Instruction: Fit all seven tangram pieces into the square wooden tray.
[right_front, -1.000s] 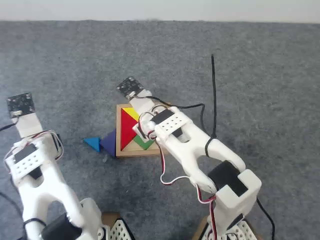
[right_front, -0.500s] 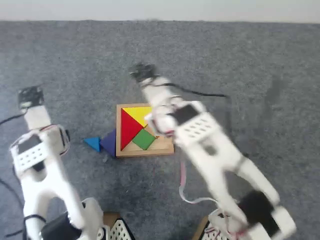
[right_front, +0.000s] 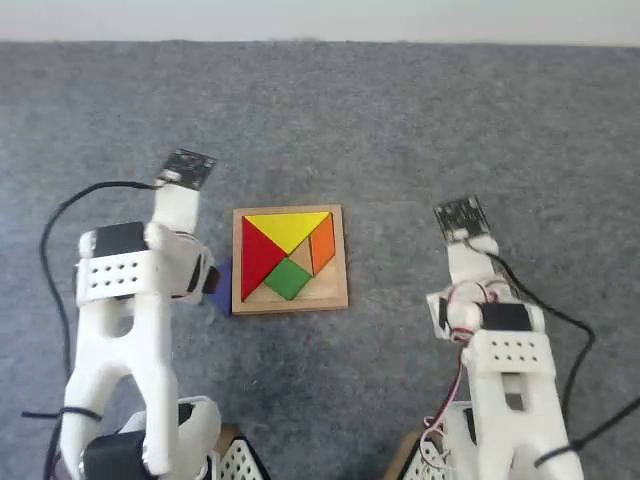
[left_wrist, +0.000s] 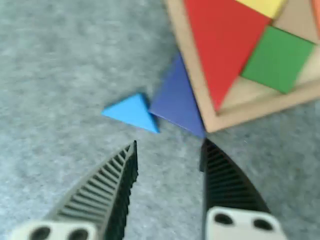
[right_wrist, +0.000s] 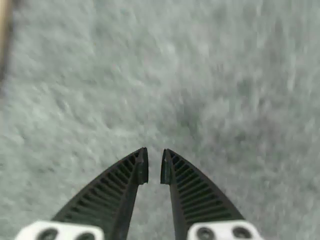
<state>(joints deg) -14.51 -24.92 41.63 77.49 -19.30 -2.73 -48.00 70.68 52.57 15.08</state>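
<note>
We see the wooden tray (right_front: 295, 304) on the grey counter (right_front: 450, 130) between the two arms. It holds a red triangle (right_front: 258, 262), a yellow triangle (right_front: 288, 228), an orange piece (right_front: 322, 245) and a green square (right_front: 288, 279), with some bare wood beside the square. Outside, a dark blue triangle (left_wrist: 177, 102) touches the tray's left rim, and a light blue triangle (left_wrist: 131, 112) lies just beside it. The left gripper (left_wrist: 169, 146) hovers over these two, fingers apart and empty. From above, that arm covers the light blue triangle. The right gripper (right_wrist: 154, 157) hangs over bare counter, well right of the tray, fingers nearly together, holding nothing.
</note>
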